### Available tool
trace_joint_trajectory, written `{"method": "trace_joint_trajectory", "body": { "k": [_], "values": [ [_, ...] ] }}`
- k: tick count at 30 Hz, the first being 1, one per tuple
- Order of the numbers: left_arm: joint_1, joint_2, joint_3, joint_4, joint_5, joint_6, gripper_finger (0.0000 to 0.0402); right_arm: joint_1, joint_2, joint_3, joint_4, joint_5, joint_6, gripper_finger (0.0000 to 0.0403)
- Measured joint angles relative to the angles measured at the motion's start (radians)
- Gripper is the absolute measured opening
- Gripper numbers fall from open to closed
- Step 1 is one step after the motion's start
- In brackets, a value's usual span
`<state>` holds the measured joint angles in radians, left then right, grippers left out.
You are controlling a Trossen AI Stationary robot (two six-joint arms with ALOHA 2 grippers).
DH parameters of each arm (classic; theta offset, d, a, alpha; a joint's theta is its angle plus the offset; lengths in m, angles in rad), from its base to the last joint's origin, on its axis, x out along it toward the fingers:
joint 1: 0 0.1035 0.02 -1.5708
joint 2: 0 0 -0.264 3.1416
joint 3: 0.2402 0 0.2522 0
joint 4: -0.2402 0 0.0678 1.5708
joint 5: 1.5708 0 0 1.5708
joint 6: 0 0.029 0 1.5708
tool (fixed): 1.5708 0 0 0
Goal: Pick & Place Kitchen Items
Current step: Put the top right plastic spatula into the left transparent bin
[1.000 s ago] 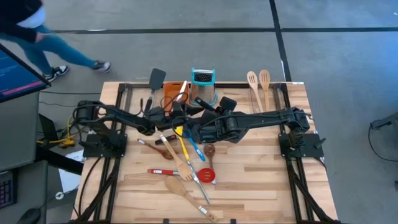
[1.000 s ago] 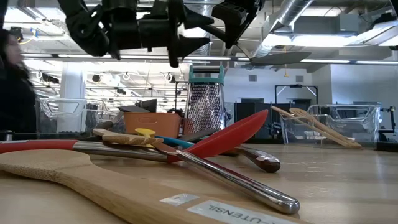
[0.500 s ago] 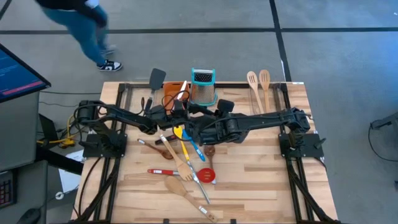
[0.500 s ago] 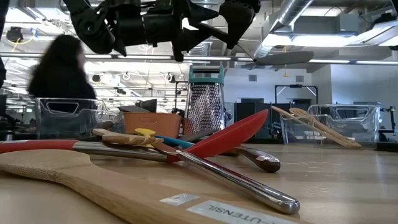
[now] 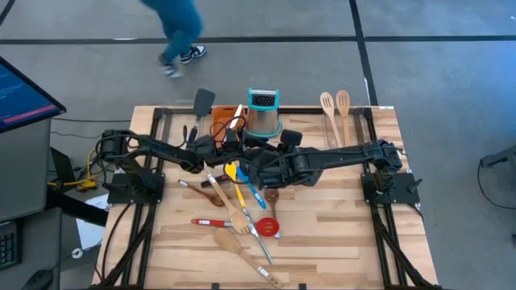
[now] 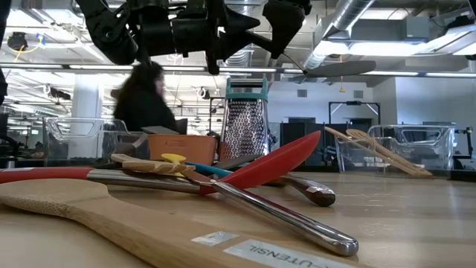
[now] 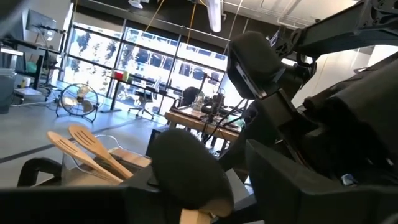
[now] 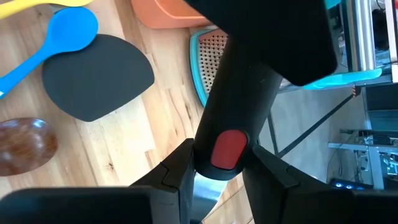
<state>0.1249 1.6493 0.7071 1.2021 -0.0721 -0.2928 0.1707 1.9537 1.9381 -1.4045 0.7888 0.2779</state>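
- The pale wooden plank desk [image 5: 322,234] carries the same spread as a second ago: an orange rectangular tray [image 5: 223,118] and a steel box grater with teal top [image 5: 263,111] at the far edge.
- The person in blue trousers [image 5: 179,32] has walked rightward across the grey floor.
- The right tool [image 8: 219,163] is clamped on a thick black handle with a red button [image 8: 228,148], unchanged.
- The left tool [image 5: 234,142] has narrowed beside the tray; whether it holds anything, I cannot tell.
- The loose wooden, red, blue and yellow long-handled utensils [image 5: 238,211] lie mid-desk, unmoved.
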Motion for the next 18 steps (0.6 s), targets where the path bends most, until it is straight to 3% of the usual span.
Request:
{"method": "trace_joint_trajectory", "body": {
  "k": [10, 18],
  "values": [
    [0.000, -0.001, 0.001, -0.001, 0.000, -0.006, 0.0052, 0.000, 0.001, 0.000, -0.001, 0.000, 0.000, 0.0103],
    [0.000, -0.002, 0.001, -0.002, 0.000, 0.016, 0.0036, -0.001, 0.001, 0.000, -0.001, -0.001, 0.000, 0.0103]
  ]
}}
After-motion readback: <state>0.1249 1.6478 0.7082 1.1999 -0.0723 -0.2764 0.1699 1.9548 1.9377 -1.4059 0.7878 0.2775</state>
